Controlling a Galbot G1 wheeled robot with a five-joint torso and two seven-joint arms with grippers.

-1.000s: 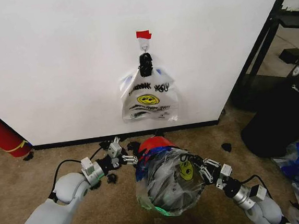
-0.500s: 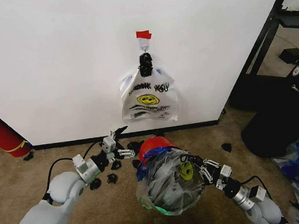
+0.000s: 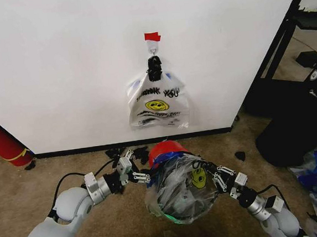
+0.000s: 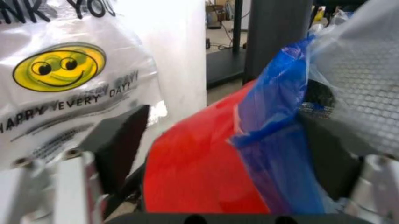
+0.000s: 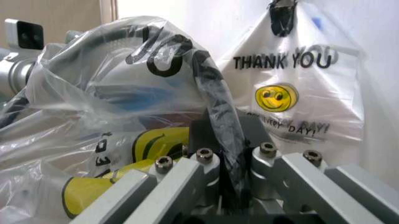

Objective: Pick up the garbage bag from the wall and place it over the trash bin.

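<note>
Over trash bin (image 3: pixel 164 150): garbage bag (image 3: pixel 179 191) between tools; right tool (image 3: pixel 212 176) pinches bag, left tool (image 3: pixel 136 173) spread at bag's blue edge.

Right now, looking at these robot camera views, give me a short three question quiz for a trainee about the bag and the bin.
1. True or false: the garbage bag is draped over the trash bin.
2. Multiple choice: what hangs from the hook on the wall? A) a white THANK YOU smiley bag B) a red towel C) a black bucket
3. Fill in: in the right wrist view, the right gripper is shut on a fold of the ____.

Key:
1. True; the clear plastic covers the bin's top, with the left gripper open beside the blue edge.
2. A, the THANK YOU bag.
3. Garbage bag.
</note>
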